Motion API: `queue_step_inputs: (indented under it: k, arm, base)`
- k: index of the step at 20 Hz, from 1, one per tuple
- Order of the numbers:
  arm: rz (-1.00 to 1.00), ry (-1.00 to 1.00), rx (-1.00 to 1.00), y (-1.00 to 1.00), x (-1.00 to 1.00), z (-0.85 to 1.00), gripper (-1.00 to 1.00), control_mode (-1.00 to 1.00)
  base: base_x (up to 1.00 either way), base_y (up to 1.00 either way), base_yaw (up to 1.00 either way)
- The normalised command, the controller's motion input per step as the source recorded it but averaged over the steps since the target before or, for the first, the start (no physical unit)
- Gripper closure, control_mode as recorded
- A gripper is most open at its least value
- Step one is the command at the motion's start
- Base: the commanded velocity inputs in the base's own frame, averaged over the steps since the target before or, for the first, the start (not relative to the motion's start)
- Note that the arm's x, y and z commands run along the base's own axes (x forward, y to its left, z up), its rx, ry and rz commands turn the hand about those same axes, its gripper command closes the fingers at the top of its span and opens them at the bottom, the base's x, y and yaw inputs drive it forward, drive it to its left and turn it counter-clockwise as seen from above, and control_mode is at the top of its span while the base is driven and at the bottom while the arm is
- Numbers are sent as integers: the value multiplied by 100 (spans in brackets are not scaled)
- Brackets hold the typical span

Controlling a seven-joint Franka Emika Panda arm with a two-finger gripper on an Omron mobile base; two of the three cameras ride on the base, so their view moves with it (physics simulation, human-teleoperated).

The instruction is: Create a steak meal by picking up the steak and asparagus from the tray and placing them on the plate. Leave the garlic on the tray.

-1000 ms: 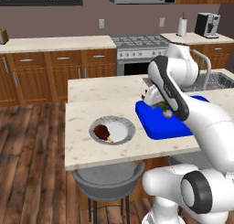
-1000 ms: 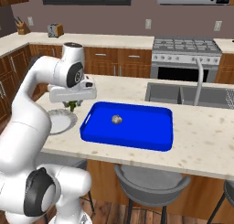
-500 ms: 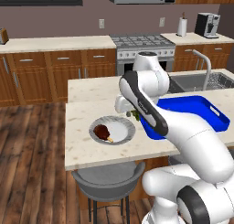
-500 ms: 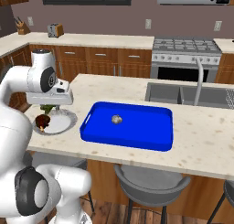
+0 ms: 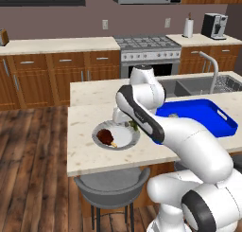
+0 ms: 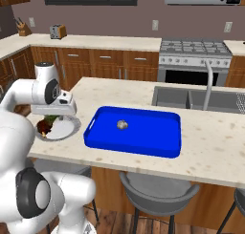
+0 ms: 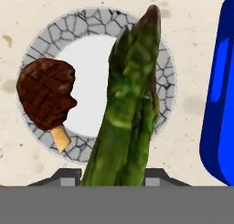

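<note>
Now the gripper [image 7: 116, 179], clenched on the asparagus [image 7: 130, 104], has swung from above the tray [image 6: 139, 147] to hover over the plate [image 7: 162, 63], where the steak [image 7: 45, 97] already lies. The garlic [image 6: 122, 125] remains on the tray, on the bench [image 6: 215, 147]. Judging by this, only the release is left.

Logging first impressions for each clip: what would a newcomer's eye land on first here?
Probably the asparagus, gripped in the gripper and held above the plate in the hand view. Next, the steak lying on that plate's rim, then the bright blue tray on the counter, with the garlic in it.
</note>
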Motion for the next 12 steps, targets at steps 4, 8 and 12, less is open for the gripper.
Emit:
queue_step_inputs:
  k: [4, 8, 12]
  arm:
    - [1, 1, 0, 0, 32, -42, 100, -100]
    - [2, 0, 0, 0, 16, -44, 100, -100]
    - [2, 0, 0, 0, 11, -45, 100, -100]
  base:
    - [0, 0, 0]
    - [0, 0, 0]
    - [0, 0, 0]
